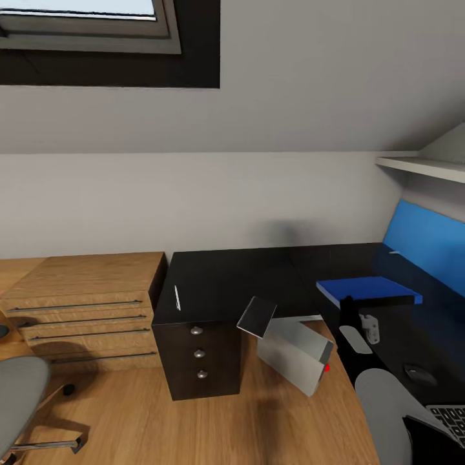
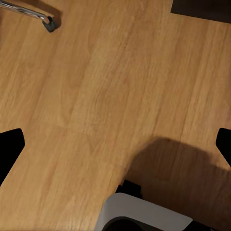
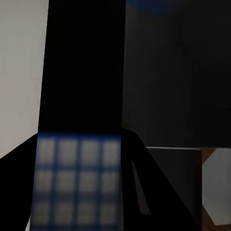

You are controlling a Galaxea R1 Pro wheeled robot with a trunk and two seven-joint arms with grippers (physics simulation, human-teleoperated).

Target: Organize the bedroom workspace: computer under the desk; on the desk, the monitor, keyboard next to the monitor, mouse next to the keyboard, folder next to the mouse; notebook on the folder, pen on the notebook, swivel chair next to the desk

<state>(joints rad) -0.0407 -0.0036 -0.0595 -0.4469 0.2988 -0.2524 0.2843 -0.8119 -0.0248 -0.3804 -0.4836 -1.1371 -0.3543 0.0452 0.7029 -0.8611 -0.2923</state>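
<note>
As the folder [image 1: 369, 290] is held above the desk [image 1: 219, 284], notebook [image 1: 257, 316]: tilted off the desk edge, against the computer [image 1: 296, 354].
Handling: thin, light, probably floppy; pinch a free edge.
Obstacles: computer beneath; pen [image 1: 177, 298] well apart.
Left gripper [image 2: 115, 144]: fingers apart, over floor.
Right gripper [image 1: 347, 303]: holding the folder.

Robot right arm [image 1: 381, 387]: rounded grey shell, black joints, a white bracket near the wrist; black end effector fingers [image 2: 10, 147].
</note>
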